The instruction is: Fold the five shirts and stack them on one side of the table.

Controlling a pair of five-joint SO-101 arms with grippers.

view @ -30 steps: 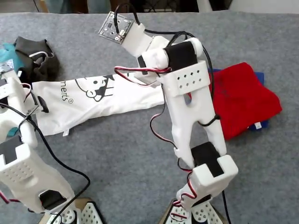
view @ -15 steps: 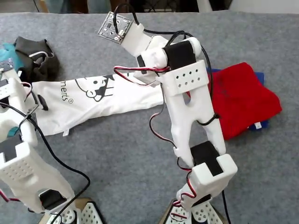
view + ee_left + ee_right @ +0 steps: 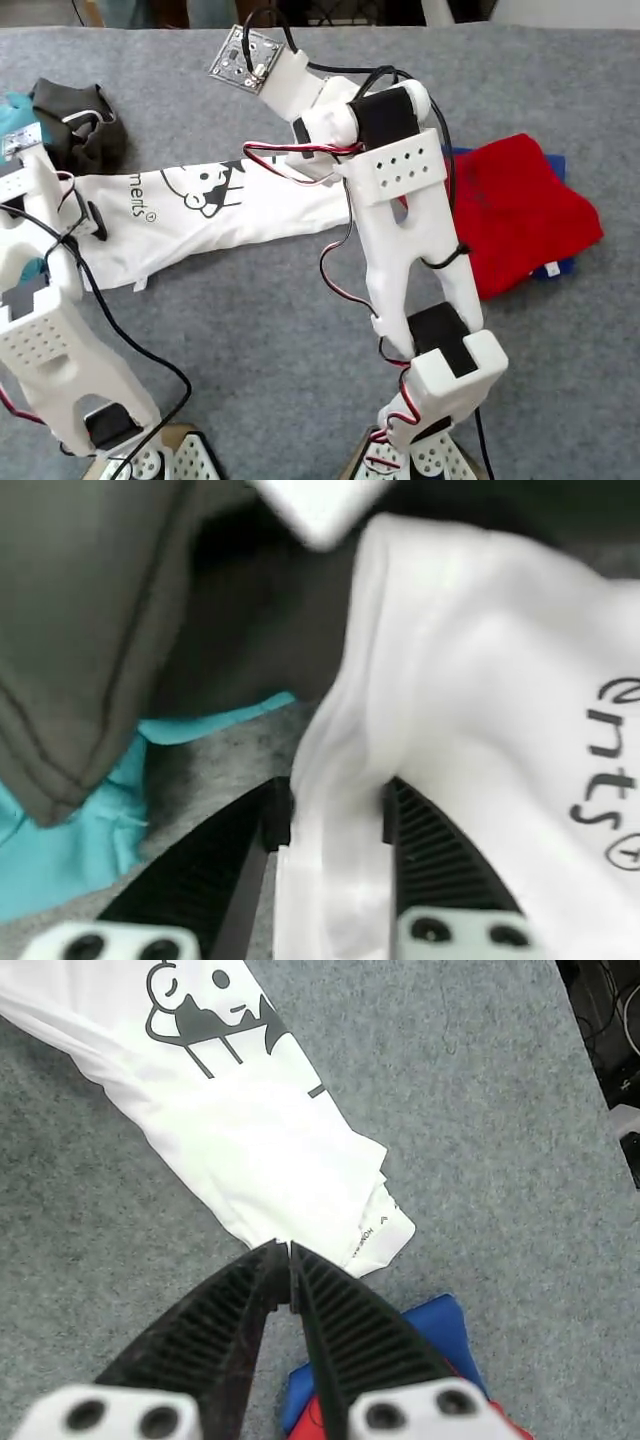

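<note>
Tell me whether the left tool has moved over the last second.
Yes. In the high view the left tool, closing on the white shirt, has edged slightly away from the arm's base, toward the dark shirt, which has stayed put.

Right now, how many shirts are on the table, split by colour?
white shirt: 1
red shirt: 1
blue shirt, under the red one: 1
dark grey shirt: 1
teal shirt: 1
Total: 5
</note>
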